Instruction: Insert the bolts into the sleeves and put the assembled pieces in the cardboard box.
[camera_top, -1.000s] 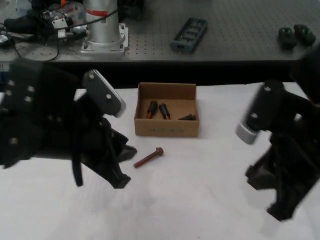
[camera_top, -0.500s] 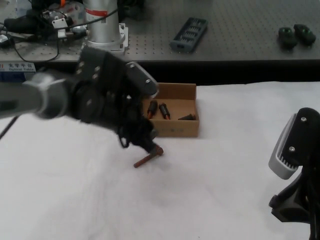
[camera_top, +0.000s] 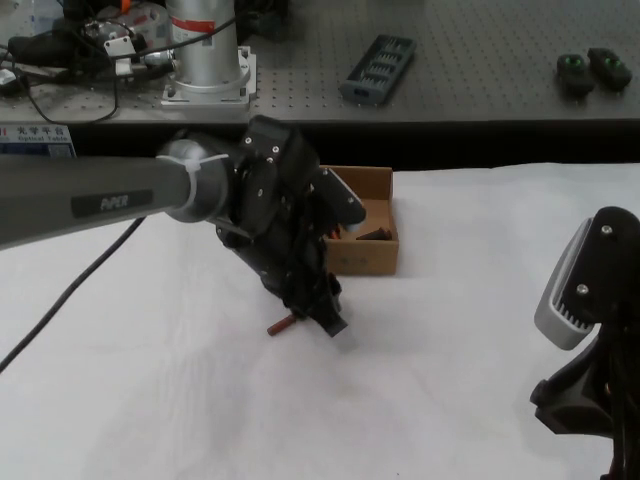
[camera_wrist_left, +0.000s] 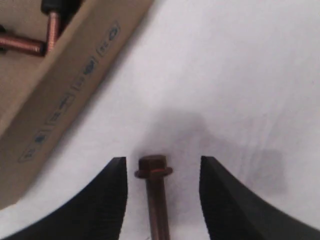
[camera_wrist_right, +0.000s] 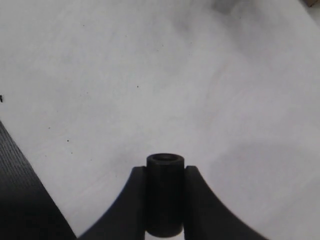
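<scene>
Lower released left tool (camera_wrist_left: 162, 170) squarely around bolt (camera_wrist_left: 156, 200) on bench (camera_wrist_left: 240, 75), then clench; steady sleeve (camera_wrist_right: 165, 200) grasped in right tool (camera_wrist_right: 165, 172).

saw a bolt (camera_wrist_left: 154, 200) of copper-toned metal, smooth, with a dull sheen. found the pads (camera_wrist_left: 114, 200) of the left gripper (camera_wrist_left: 161, 167) matt black and finely ribbed. noted a sleeve (camera_wrist_right: 165, 195) in smooth matt black; plastic or rubber, could not tell. made out a cardboard box (camera_wrist_left: 65, 90) of plain brown matt card, set on white cloth (camera_wrist_left: 240, 75), soft, matt and faintly creased.
</scene>
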